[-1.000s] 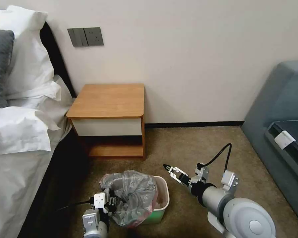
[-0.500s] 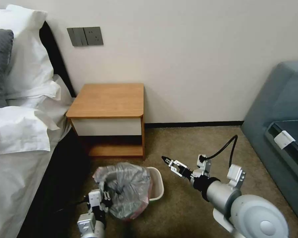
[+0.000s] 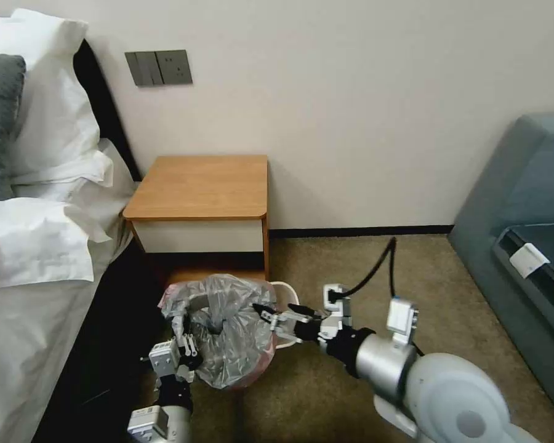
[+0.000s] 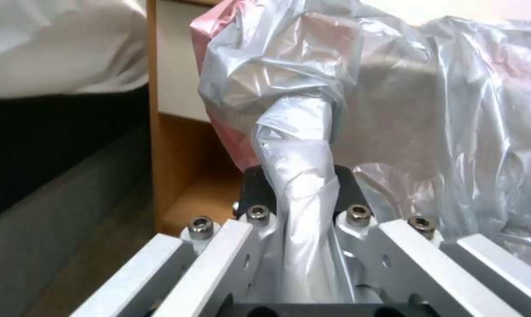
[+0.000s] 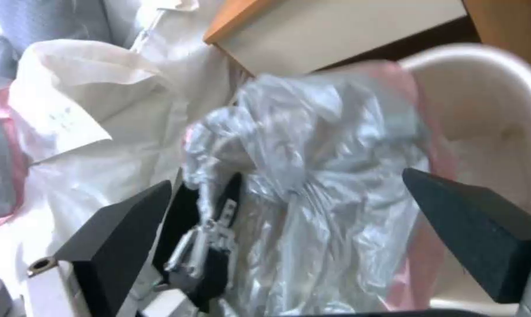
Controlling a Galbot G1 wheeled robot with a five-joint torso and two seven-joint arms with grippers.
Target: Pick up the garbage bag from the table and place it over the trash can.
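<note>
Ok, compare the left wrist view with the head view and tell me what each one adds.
The left wrist view alone shows the grip up close: a twisted rope of the garbage bag runs between the left gripper fingers, which are shut on it.

The head view alone shows the layout: the right gripper, open, reaching in at the bag from the right, the trash can rim beside the film, and the bed on the left.

Both show the crumpled grey and pink film and the table behind it.
</note>
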